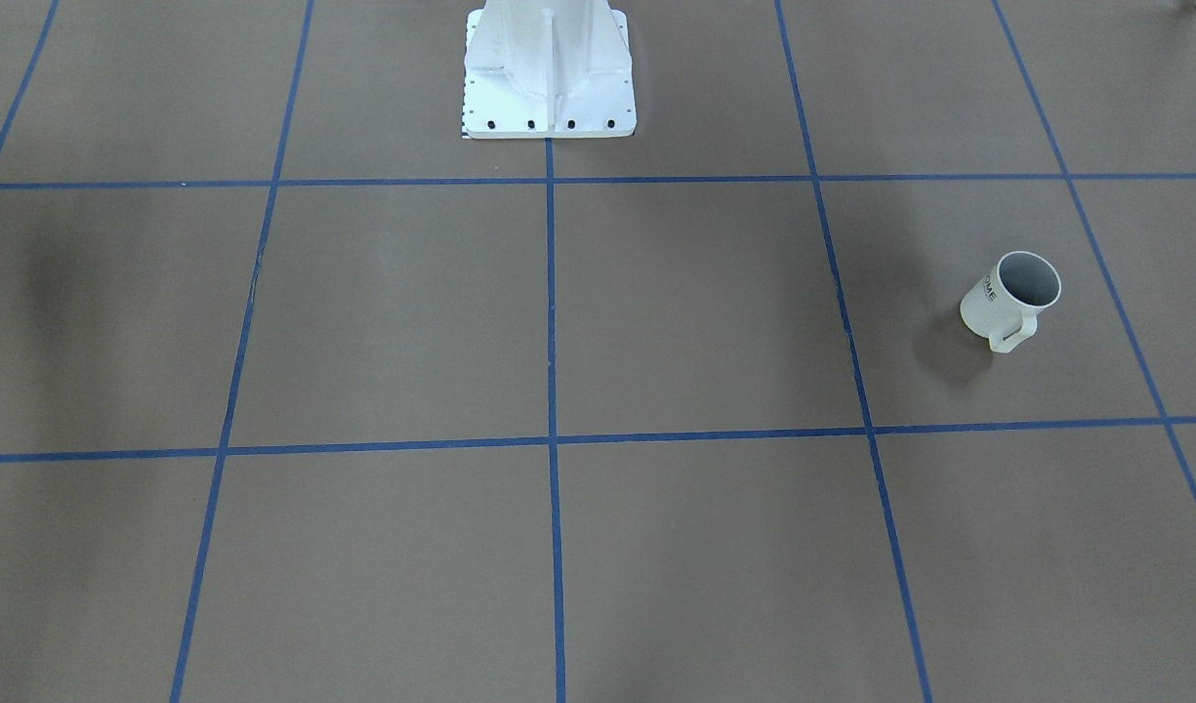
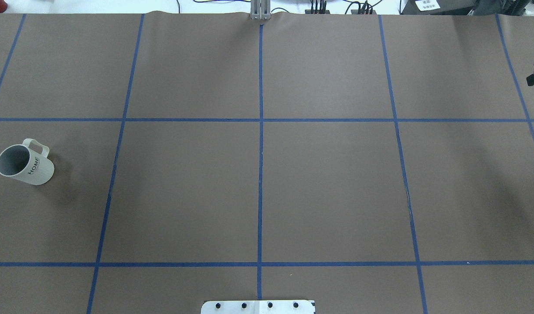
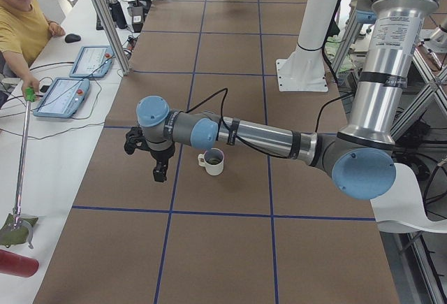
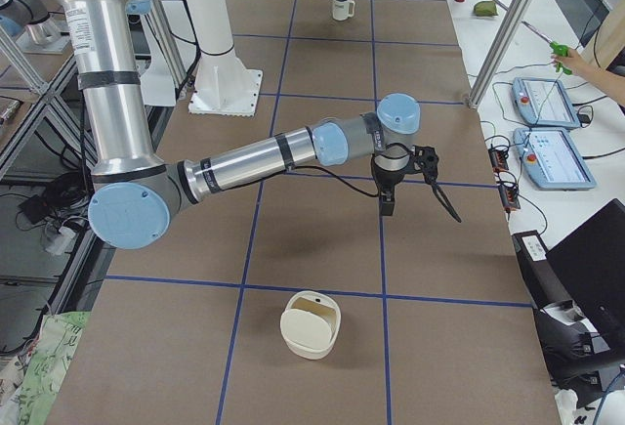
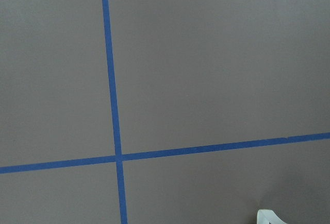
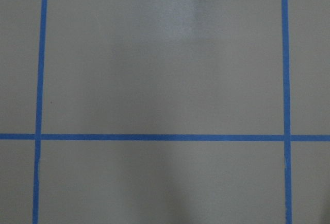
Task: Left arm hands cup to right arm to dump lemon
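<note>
Cup (image 1: 1012,298) upright on brown table (image 1: 656,322) taped with blue grid lines (image 1: 551,293). Well apart from white base (image 1: 549,88), off to the base's robot-left side and a bit farther out toward the operators' side. Handle turned away from base, "HOME" lettering readable from overhead. Inside grey in front and overhead views; dark greenish blob in the mouth in left side view, possibly the lemon (image 3: 211,157), too small to confirm. Left arm (image 3: 258,136) stretched low over table on the base's robot-left side. Left gripper (image 3: 157,166) hanging above table, farther from base than cup, apart from cup. Seen in a side view only, so cannot tell whether released or clenched. Right arm (image 4: 254,156) stretched out on the base's opposite side, right gripper (image 4: 405,179) off the table surface; likewise cannot tell released or clenched. Both wrist views filled with table and tape. Small cream bin with a lid, upright far out on the base's robot-right side, beyond right gripper. Person (image 3: 17,35) in yellow shirt at white bench across the table from base, hand on long grabber stick (image 3: 21,157); two tablets (image 3: 63,94) on that bench.
</note>
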Available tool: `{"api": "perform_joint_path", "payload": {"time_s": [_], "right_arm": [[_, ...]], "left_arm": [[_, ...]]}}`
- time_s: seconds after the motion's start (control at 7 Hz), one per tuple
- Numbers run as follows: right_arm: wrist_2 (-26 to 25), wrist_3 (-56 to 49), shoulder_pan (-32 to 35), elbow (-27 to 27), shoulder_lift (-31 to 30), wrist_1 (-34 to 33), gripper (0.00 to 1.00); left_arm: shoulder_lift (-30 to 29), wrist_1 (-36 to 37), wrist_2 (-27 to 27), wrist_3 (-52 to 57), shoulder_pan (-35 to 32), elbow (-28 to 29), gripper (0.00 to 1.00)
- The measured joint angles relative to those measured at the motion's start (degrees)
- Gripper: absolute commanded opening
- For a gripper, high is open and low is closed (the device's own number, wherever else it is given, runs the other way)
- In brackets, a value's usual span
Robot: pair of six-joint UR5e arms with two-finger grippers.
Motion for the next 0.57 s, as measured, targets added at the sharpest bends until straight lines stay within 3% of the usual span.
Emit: {"api": "perform_joint_path", "payload": {"time_s": [0.57], "right_arm": [[-0.12,-13.36,2.22,-2.72,-4.47,-0.21,1.0]], "left_arm": [[2.28,-1.8,-0.11,0.27,0.67,0.36,1.0]]}}
